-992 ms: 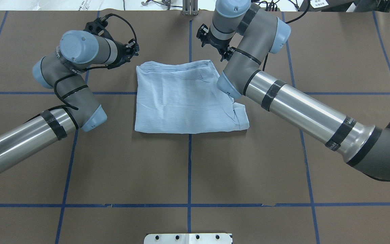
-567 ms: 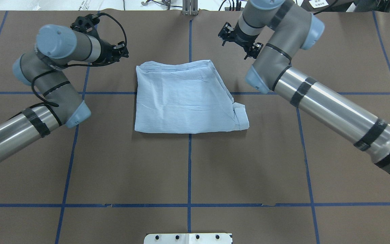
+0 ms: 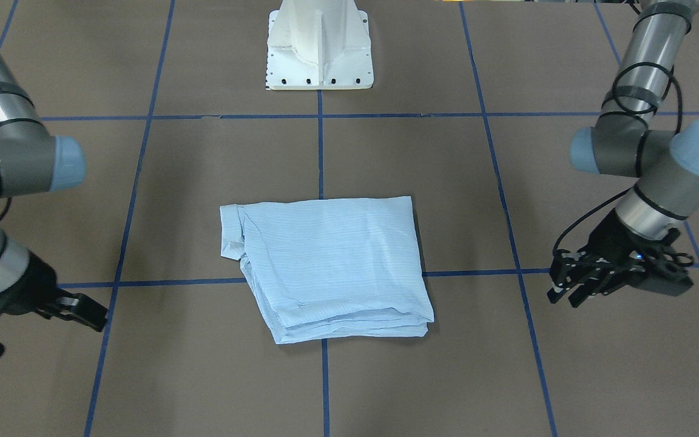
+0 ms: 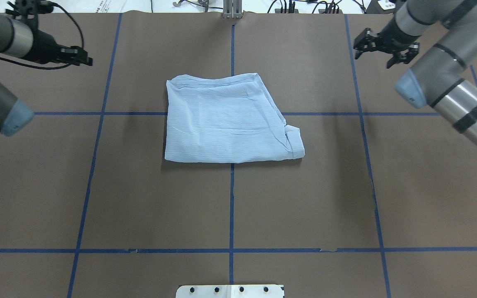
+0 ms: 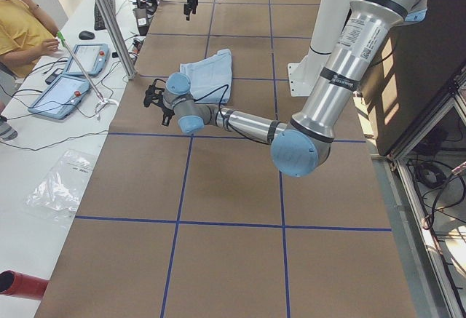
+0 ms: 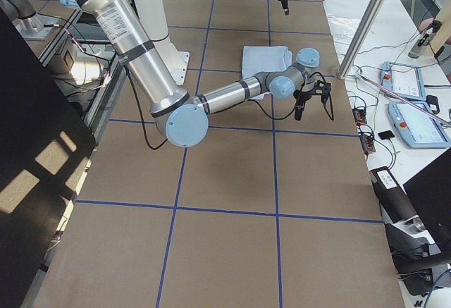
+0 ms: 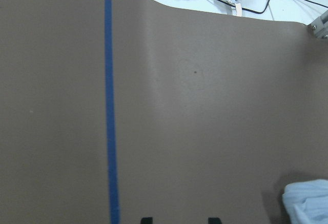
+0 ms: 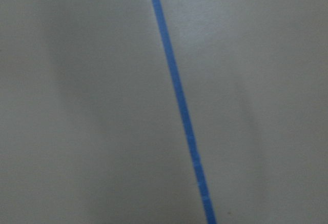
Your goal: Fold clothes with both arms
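Observation:
The light-blue striped shirt (image 4: 226, 120) lies folded into a rough rectangle at the middle of the brown table, with a small cuff fold sticking out at its near right corner. It also shows in the front-facing view (image 3: 331, 267), and one corner shows in the left wrist view (image 7: 307, 203). My left gripper (image 4: 84, 60) is open and empty, far to the left of the shirt; it also shows in the front-facing view (image 3: 562, 295). My right gripper (image 4: 374, 54) is open and empty, far to the right of the shirt. Neither gripper touches the cloth.
Blue tape lines (image 4: 231, 207) divide the brown table cover into squares. The white pedestal base (image 3: 319, 54) stands at the robot's side. A side table with tablets (image 5: 69, 78) and a seated person (image 5: 22, 34) lies beyond the far edge.
Both arms have swung outward from the shirt's far corners, the left one to the left and the right one to the right. The shirt has not moved.

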